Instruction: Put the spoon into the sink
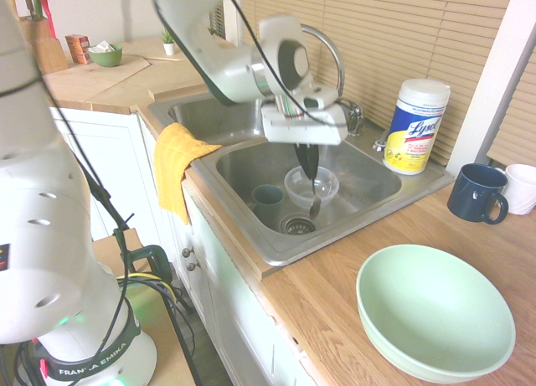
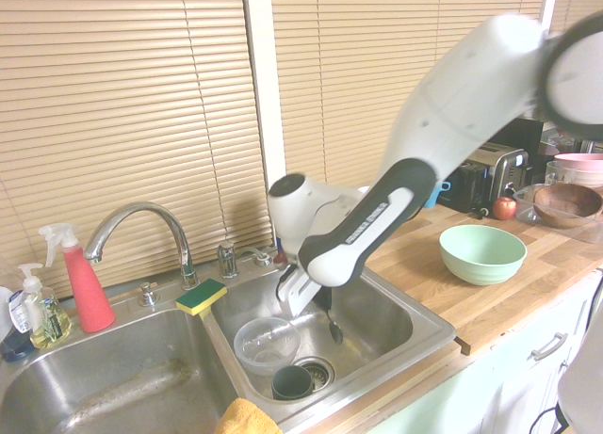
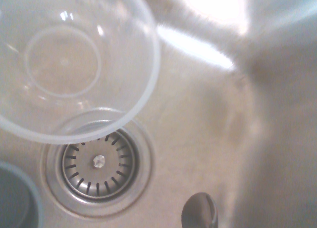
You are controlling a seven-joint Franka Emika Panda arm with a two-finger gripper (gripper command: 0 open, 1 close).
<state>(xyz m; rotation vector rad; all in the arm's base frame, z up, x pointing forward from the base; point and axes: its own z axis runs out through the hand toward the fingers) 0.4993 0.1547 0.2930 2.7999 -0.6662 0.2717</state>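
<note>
My gripper [image 1: 309, 173] hangs low inside the near basin of the steel sink [image 1: 373, 175], shut on the handle of the slim silver spoon [image 1: 315, 204]. The spoon hangs straight down, its oval bowl just above the basin floor near the round drain strainer [image 1: 297, 225]. The second exterior view shows the gripper [image 2: 323, 305] and the spoon [image 2: 334, 332] over the sink [image 2: 382, 313] floor, to the right of the drain. The wrist view shows the spoon's bowl [image 3: 199, 213] beside the strainer [image 3: 97, 161].
A clear plastic bowl [image 1: 311, 185] and a dark teal cup [image 1: 268, 200] sit in the same basin, close to the gripper. A yellow cloth [image 1: 177, 164] drapes over the sink's front edge. A Lysol tub [image 1: 416, 126], mugs [image 1: 476, 193] and a pale green bowl [image 1: 434, 312] stand on the counter.
</note>
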